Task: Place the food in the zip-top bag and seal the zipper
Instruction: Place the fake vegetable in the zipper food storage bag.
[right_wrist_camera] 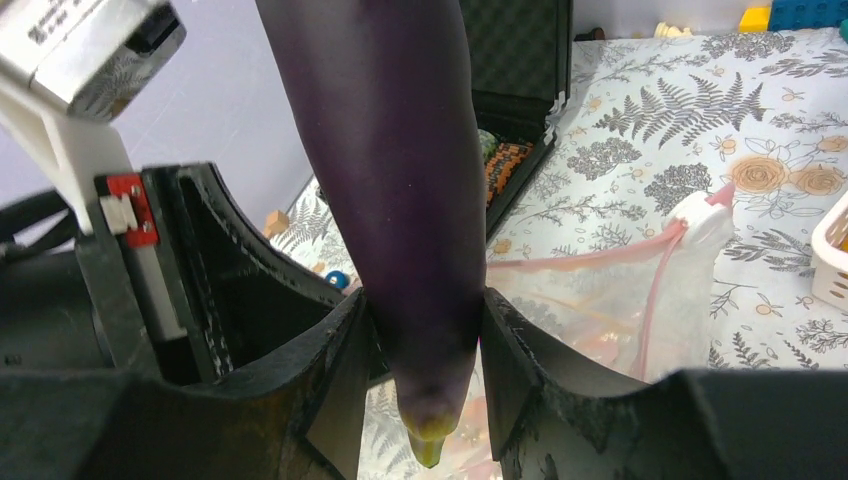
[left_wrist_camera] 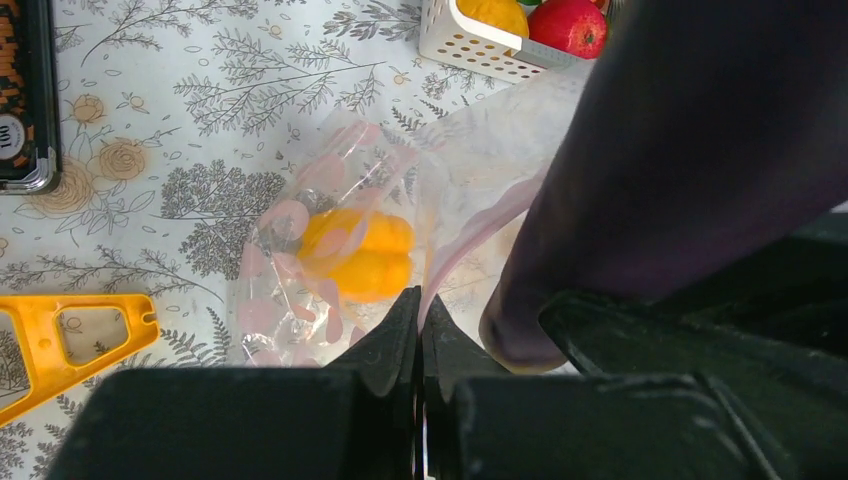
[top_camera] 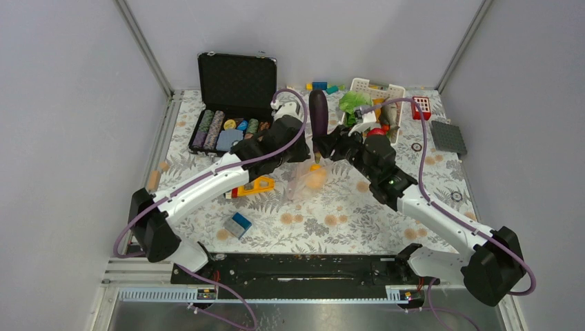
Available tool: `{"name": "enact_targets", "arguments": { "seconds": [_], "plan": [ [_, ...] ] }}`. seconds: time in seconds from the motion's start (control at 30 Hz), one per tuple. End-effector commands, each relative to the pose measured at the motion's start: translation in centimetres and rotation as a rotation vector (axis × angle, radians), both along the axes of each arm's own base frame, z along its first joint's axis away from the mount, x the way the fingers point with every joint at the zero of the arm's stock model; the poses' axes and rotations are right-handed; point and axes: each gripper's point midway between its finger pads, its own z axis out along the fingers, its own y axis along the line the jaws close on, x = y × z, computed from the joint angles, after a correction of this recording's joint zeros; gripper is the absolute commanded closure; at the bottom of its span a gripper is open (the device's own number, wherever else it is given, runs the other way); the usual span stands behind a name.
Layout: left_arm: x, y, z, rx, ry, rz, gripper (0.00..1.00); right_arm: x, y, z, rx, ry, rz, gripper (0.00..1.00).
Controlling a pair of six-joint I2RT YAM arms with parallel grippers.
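Eggplant [right_wrist_camera: 400, 180]: upright, stem end down, clamped between the jaws of the right gripper [right_wrist_camera: 425, 365]; most of its length stands above the jaws, only the tip below them
Bag [left_wrist_camera: 330, 250]: clear, pink zipper, lying ahead of and below the left jaws; mouth open and turned towards the eggplant; an orange food [left_wrist_camera: 360, 258] already inside, just ahead of the left fingertips
Left gripper [left_wrist_camera: 419, 322]: jaws closed tip to tip, seemingly pinching the bag's near edge; the film between them is hard to make out
Step in hand: judged to be loading the eggplant; zipper not yet sealed
Next move: lower the tip into the mouth beside the left jaws; keep the edge pinned; release only once well inside
Surroundings: basket [left_wrist_camera: 470, 50] of fruit beyond the bag; orange tool [left_wrist_camera: 60, 340] to the left of the left jaws
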Motion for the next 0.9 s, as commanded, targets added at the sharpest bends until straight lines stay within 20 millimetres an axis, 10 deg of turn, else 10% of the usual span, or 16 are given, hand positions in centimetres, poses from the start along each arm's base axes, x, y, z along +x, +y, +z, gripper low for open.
{"name": "enact_targets", "arguments": {
  "seconds": [0.0,0.33,0.67,0.87],
  "plan": [
    [0.0,0.6,2.7,-0.074,-0.058,0.044,1.00,-1.0,-0.6,4.2,0.080,-0.160,-0.043,0.64],
    [0.0,0.8,3.0,-0.085,-0.069,0.050,1.00,-1.8,-0.8,3.8,0.056,-0.158,-0.033,0.29],
    [-0.1,0.6,3.2,-0.092,-0.078,0.032,1.00,-1.9,-1.0,3.9,0.051,-0.145,-0.042,0.24],
    [0.1,1.4,3.7,-0.075,-0.108,0.050,1.00,-1.2,-2.8,3.8,-0.035,-0.048,-0.138,0.02]
  ]
}}
